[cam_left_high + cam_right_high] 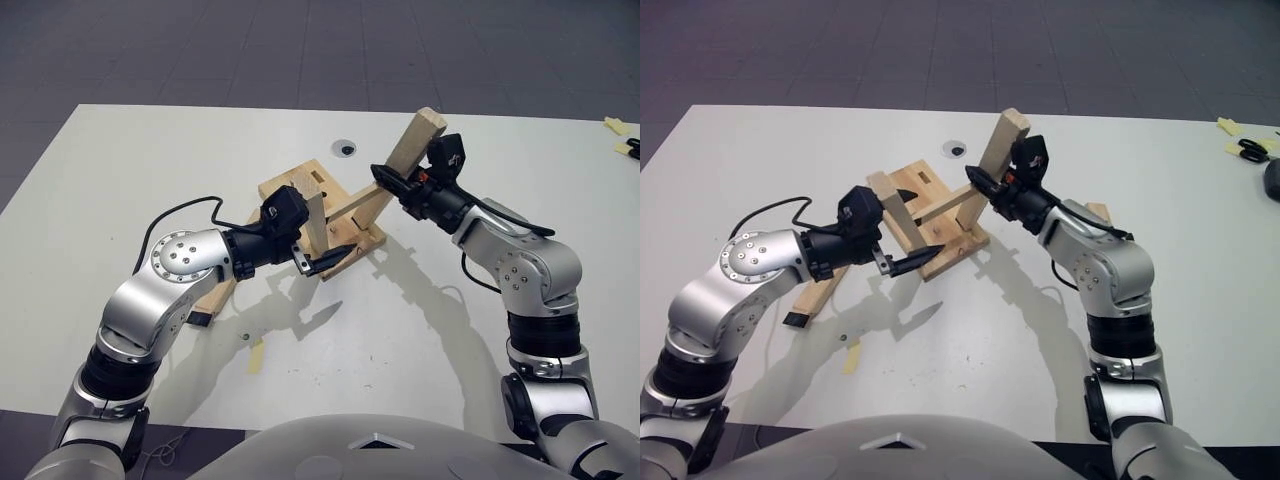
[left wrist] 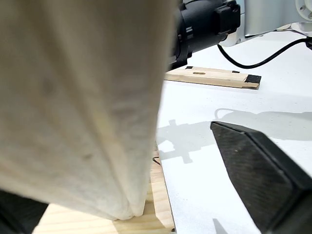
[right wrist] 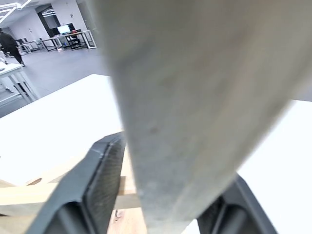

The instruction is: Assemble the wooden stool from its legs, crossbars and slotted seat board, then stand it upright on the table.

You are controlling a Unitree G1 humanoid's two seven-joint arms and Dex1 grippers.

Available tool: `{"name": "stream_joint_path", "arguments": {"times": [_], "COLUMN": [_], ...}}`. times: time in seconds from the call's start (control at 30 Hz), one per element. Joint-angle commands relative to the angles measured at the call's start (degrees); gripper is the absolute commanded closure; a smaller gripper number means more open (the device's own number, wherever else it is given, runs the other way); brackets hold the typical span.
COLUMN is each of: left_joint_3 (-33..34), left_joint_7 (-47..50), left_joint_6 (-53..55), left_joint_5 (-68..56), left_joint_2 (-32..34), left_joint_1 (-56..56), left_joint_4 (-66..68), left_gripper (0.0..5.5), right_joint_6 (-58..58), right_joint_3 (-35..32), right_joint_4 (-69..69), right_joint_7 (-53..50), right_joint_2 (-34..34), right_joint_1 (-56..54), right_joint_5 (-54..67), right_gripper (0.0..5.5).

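- Held tilted, pale square wooden leg [image 1: 420, 135] clamped in right gripper [image 1: 392, 178], above flat slotted wooden seat board [image 1: 290, 185] on white table [image 1: 150, 150];
- Wide-open jaws on left gripper [image 1: 325, 258], beside upright wooden leg [image 1: 316, 215];
- Best: steady the board, let go of the slotted-in leg, back away.

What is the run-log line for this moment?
phase: leg fitting | right end effector: shut on tilted leg | left end effector: open beside upright leg | seat board: lying on table | assembly: unfinished
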Motion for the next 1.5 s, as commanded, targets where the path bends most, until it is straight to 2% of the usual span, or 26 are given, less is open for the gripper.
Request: {"name": "stream_joint_path", "arguments": {"times": [0.03,0.13,0.27,0.37,0.43,0.57,0.67,0.8,0.9,0.97,1.07,1.3,1.5], "left_joint_3": [0.2,0.6,3.2,9.9,15.8,25.5,28.1,28.8,30.4,30.4,30.6,29.5,28.2], "left_joint_7": [-0.7,-0.9,-0.2,0.0,0.2,5.4,10.6,16.7,23.7,28.8,33.4,33.4,33.3], "left_joint_6": [0.9,0.9,0.7,2.7,5.0,7.0,7.5,6.8,4.9,3.8,3.6,4.7,4.5], "left_joint_5": [-0.1,-0.1,-0.5,-5.9,-14.1,-30.6,-37.1,-38.0,-35.6,-30.9,-26.3,-22.4,-20.3], "left_joint_2": [0.0,-0.2,-0.7,-1.0,-1.6,-2.9,-2.9,-3.3,-4.8,-5.2,-4.8,-3.6,-5.2], "left_joint_1": [-1.1,-1.7,-3.8,-7.4,-10.8,-17.6,-20.2,-21.5,-22.4,-21.6,-19.7,-17.8,-17.5], "left_joint_4": [0.2,0.6,1.3,0.6,-1.1,-1.3,-1.2,0.6,3.4,4.7,4.8,5.8,7.2], "left_gripper": [0.1,0.1,0.1,0.1,0.1,0.1,0.1,0.1,0.1,0.1,0.1,0.1,0.1], "right_joint_6": [1.4,1.6,3.5,4.5,4.4,2.5,0.5,-3.8,-3.9,-1.7,-0.2,1.3,4.4], "right_joint_3": [-0.9,-4.1,-12.2,-18.0,-22.4,-26.7,-23.6,-20.2,-15.1,-12.2,-11.3,-10.5,-6.7], "right_joint_4": [1.0,1.6,3.1,5.6,8.5,13.0,15.4,18.1,14.8,10.4,6.4,1.5,-5.4], "right_joint_7": [0.0,0.1,-1.0,-3.2,-6.4,-10.9,-11.5,-15.0,-10.8,-5.7,-1.5,1.9,9.9], "right_joint_2": [1.0,3.2,6.7,7.3,7.6,7.0,4.6,3.4,2.0,1.6,1.5,0.4,-2.1], "right_joint_1": [0.2,-1.1,-5.5,-9.6,-12.4,-15.8,-14.7,-10.6,-6.1,-3.4,-1.2,2.5,5.6], "right_joint_5": [-0.4,2.7,11.9,18.2,21.8,23.9,16.3,5.4,1.2,2.7,4.7,4.9,8.8], "right_gripper": [2.76,2.29,1.58,1.04,0.7,0.25,0.17,0.17,0.17,0.17,0.17,0.17,0.17]}}
